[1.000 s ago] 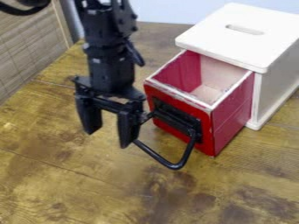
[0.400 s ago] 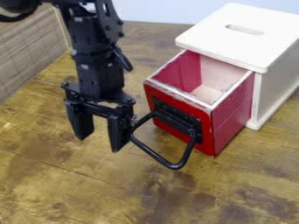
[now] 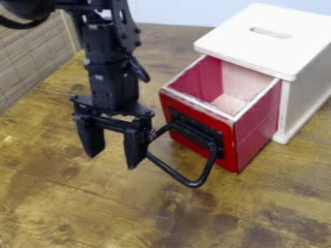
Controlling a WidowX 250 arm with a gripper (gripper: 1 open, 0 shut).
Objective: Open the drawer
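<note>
The drawer (image 3: 220, 111) stands well out of the white cabinet (image 3: 278, 58), its pale inside showing, so the pull looks about done. The gripper (image 3: 114, 143) hangs just left of the drawer, pointing down at the counter (image 3: 77, 213), jaws spread wide and empty, beside the wire loop handle (image 3: 181, 160). Best now: lift straight up, keeping the right finger clear of that loop.

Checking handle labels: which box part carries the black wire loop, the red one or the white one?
The red drawer, pulled out of the white cabinet. The loop handle hangs from the black plate on its front; the cabinet has only a slot on top.
</note>
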